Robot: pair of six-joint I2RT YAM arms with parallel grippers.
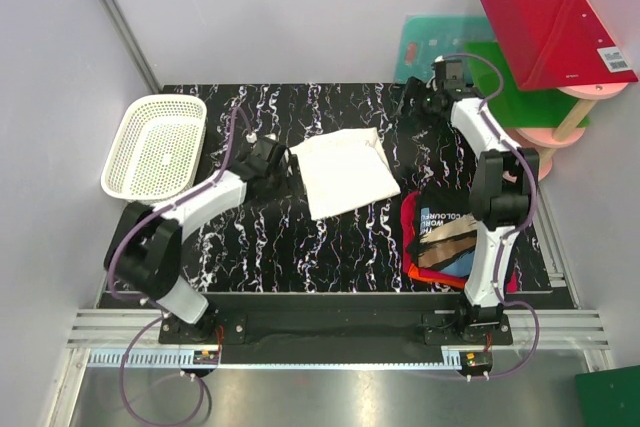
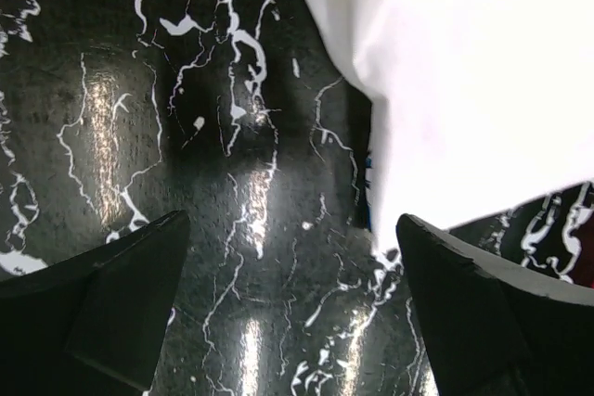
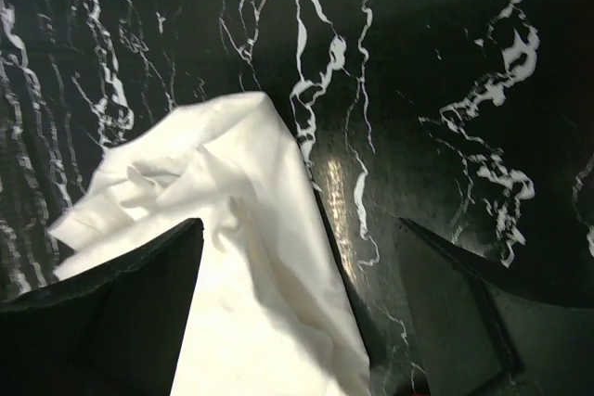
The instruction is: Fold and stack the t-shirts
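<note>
The black marble-look table (image 1: 330, 247) is hard and shiny, and it shows on every side of the white t-shirt (image 1: 343, 174), which lies flat and partly folded with one crumpled corner. This shirt looks soft, light and floppy, so I think pinching an edge or corner works best. Near and to the right of it, the black t-shirt (image 1: 447, 219) rests folded on the red-orange t-shirt (image 1: 409, 222). The left gripper (image 2: 292, 217) beside its left edge and the right gripper (image 3: 299, 223) over its crumpled corner both gape wide, holding nothing.
</note>
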